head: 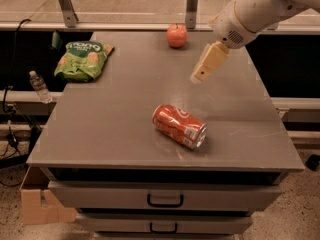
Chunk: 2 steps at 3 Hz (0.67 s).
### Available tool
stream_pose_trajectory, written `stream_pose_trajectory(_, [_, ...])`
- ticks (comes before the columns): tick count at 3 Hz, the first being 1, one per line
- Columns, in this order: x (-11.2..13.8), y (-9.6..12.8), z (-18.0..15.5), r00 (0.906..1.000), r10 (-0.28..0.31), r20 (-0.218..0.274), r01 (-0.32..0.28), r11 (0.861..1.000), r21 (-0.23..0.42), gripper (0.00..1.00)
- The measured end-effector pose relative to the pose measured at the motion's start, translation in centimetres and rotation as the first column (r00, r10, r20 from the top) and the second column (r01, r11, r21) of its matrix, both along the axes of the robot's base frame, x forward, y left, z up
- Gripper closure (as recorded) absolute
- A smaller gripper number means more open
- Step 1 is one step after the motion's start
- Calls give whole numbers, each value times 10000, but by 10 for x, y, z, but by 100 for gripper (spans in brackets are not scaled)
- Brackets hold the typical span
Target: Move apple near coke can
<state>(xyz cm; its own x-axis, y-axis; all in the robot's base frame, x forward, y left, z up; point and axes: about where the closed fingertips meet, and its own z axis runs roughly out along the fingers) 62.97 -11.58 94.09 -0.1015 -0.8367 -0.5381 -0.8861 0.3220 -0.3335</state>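
The grey desk (110,114) carries the apple, the chip bag and the coke can. The end effector (198,75) hangs above its back half, holding nothing. I can't tell how far open it is. The coke can (179,126) lies on its side on the front-edge side of the end effector, well apart from it, long axis running diagonally. The apple (177,35) is what matters: it sits beyond the end effector by the far edge, slightly to picture-left and near it. My guess is the reach goes back and down.
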Motion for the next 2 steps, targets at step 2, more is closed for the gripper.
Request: stream_pose_trajectory(2, [97,51,-12,9942,-883,621,723,9718,2245,0])
